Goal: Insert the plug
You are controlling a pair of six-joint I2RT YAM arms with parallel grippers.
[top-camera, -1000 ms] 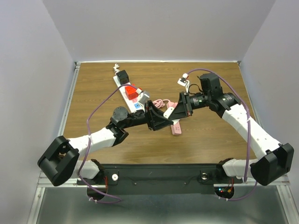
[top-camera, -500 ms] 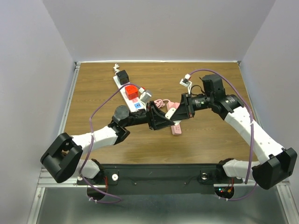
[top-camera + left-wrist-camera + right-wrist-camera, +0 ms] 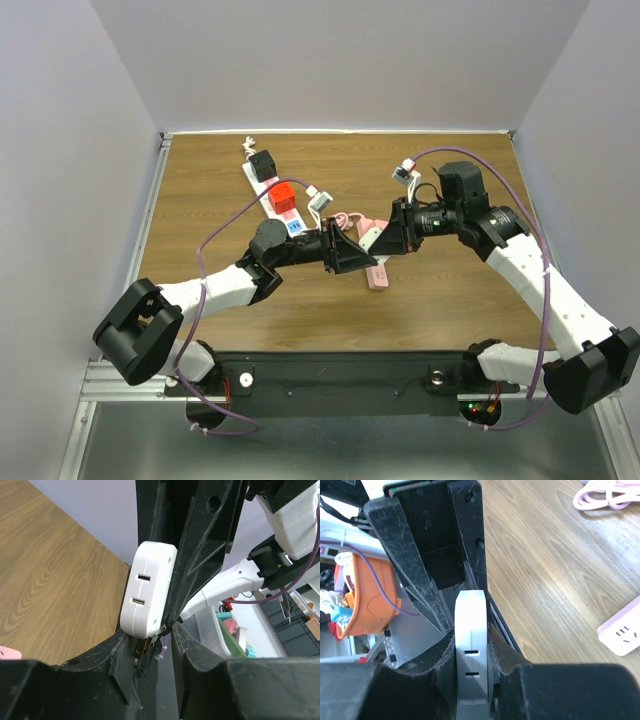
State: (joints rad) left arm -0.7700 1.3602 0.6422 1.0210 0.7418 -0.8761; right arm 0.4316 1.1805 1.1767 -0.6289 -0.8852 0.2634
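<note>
We had the right gripper (image 3: pixel 471 639) clamped on a white socket block (image 3: pixel 471 615), its two slots showing, held up over the wooden table (image 3: pixel 200 200). The left gripper (image 3: pixel 149 634) was closing around the plug (image 3: pixel 141 648), whose brass prong sat right at the block's lower end. A pink power strip (image 3: pixel 378 273) lay underneath.

Both arms reach inward toward each other, the left arm (image 3: pixel 215 290) stretched low and the right arm (image 3: pixel 530 265) bent at the elbow, with their grippers meeting nose to nose. The right gripper (image 3: pixel 470 650) is clamped on a white plug block (image 3: pixel 470 612). The left gripper (image 3: pixel 152 640) has its fingers close about the block's lower end, but I can't make out whether they pinch it.
</note>
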